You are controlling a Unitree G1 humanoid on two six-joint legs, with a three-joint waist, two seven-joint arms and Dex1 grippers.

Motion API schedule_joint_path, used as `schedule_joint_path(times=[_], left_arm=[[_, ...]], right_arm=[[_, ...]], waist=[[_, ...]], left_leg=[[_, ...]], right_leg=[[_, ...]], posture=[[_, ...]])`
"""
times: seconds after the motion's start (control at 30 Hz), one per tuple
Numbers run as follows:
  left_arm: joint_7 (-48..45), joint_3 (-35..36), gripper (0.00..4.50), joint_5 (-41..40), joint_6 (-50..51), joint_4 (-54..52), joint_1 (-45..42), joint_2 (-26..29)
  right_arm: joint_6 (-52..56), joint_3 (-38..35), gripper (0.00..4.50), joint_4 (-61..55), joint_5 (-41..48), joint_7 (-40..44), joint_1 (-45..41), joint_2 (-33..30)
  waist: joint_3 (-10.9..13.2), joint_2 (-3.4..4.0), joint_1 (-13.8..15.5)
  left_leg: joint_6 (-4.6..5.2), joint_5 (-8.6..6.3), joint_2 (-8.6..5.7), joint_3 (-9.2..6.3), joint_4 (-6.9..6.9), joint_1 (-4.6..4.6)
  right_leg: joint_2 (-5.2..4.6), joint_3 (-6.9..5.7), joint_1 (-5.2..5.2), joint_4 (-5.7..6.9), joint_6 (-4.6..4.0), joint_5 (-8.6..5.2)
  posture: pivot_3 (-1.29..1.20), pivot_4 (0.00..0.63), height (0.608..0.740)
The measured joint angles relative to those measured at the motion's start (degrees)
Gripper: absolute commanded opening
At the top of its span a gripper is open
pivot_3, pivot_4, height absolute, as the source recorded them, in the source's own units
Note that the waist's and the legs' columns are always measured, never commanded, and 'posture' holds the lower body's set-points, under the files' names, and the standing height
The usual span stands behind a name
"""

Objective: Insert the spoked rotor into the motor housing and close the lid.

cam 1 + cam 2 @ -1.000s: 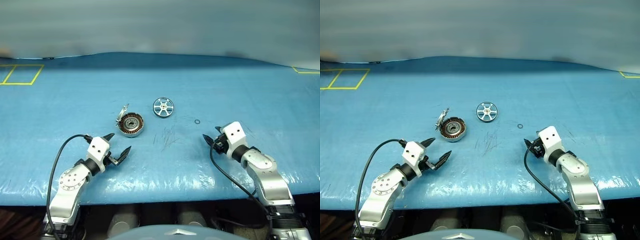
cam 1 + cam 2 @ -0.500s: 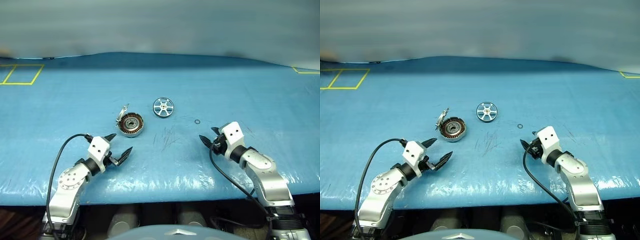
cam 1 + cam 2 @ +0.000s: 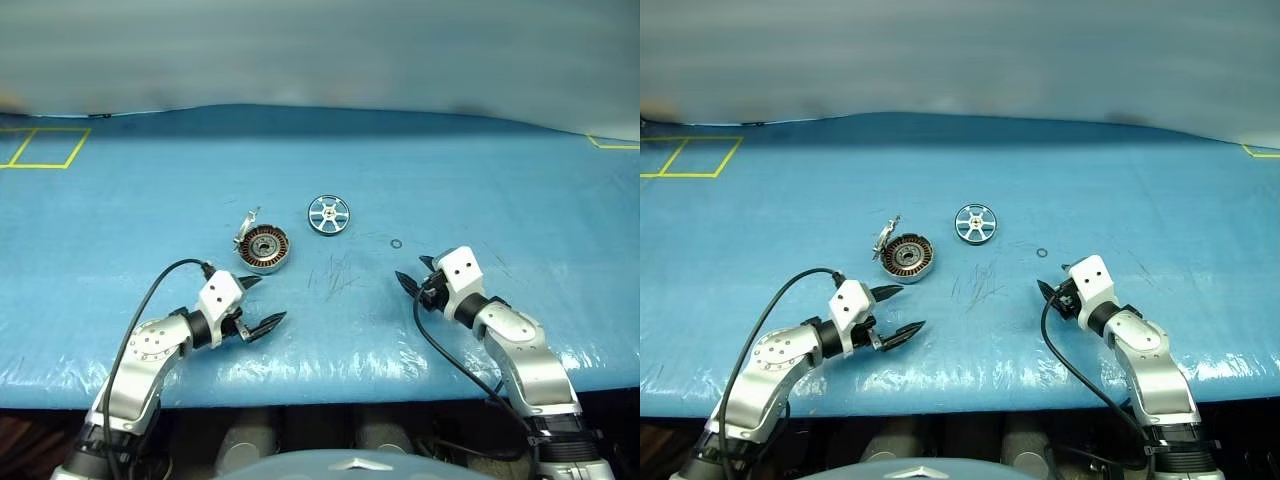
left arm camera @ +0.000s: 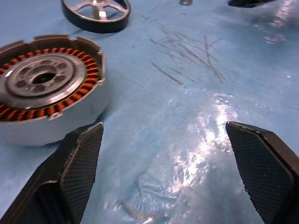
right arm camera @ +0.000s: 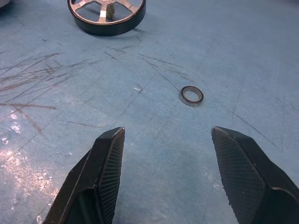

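Left gripper (image 3: 262,303) has swung in toward the motor housing (image 3: 264,248), fingers spread, empty; spoked rotor (image 3: 327,214) lies farther back (right gripper (image 3: 411,277) parted too).

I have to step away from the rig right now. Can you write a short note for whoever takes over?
Left gripper: open, holding nothing, low over the blue table cover, just on the near side of the motor housing.
Right gripper: open, holding nothing, aimed toward the small ring with the spoked rotor beyond it.
Housing sits open, windings showing; its lid stands tilted up at the far-left rim.
The rotor lies flat on the cover, apart from the housing.
Done: nothing placed yet.
Left: pick up the rotor, seat it in the housing, close the lid.
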Motion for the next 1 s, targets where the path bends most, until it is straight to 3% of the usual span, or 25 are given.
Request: schedule_joint_path(times=[0.17,0.37,0.57,0.8,1.0], left_arm=[[-2.05,-2.46,4.46,1.42,1.74,-1.35,-7.76,1.97],[-9.07,-3.67,4.46,3.98,3.49,-0.37,-17.19,10.85],[-17.57,-8.49,4.46,11.04,1.68,10.88,-28.37,18.18],[-22.12,-12.29,4.46,16.01,-2.16,22.01,-36.41,16.97],[-23.86,-14.80,4.46,18.18,-5.31,28.91,-39.18,12.44]], right_arm=[[-1.49,0.00,3.11,0.18,-0.22,-1.18,1.16,1.45],[-3.98,-0.04,3.11,2.02,-0.70,-2.33,0.92,2.78],[-7.23,0.35,3.11,5.99,-1.26,-3.36,-1.57,4.99],[-9.50,1.63,3.11,7.23,-1.54,-4.11,-1.45,6.96],[-9.61,1.52,3.11,7.35,-1.56,-4.42,-1.05,6.14]], waist=[[0.00,0.01,-0.21],[0.02,0.02,-0.18],[0.05,0.03,-0.21],[0.06,0.02,-0.09],[0.07,0.00,-0.16]], left_leg=[[-0.01,0.00,0.05,-0.01,-0.01,0.00],[-0.03,0.02,0.04,0.00,0.00,0.00],[-0.05,0.04,0.04,0.00,0.00,0.00],[-0.03,0.02,0.03,0.01,0.02,-0.11],[-0.02,0.02,0.04,0.01,0.07,-0.11]], right_leg=[[0.11,0.05,-0.03,0.04,0.00,0.00],[0.22,0.08,-0.03,0.04,0.00,0.00],[0.32,0.10,-0.05,0.07,0.01,-0.01],[0.32,0.11,-0.11,0.04,0.02,-0.01],[0.33,0.13,-0.11,0.08,0.02,-0.01]], posture=[[0.00,0.150,0.740],[0.00,0.150,0.740],[0.00,0.150,0.740],[0.00,0.150,0.740],[0.00,0.150,0.740]])
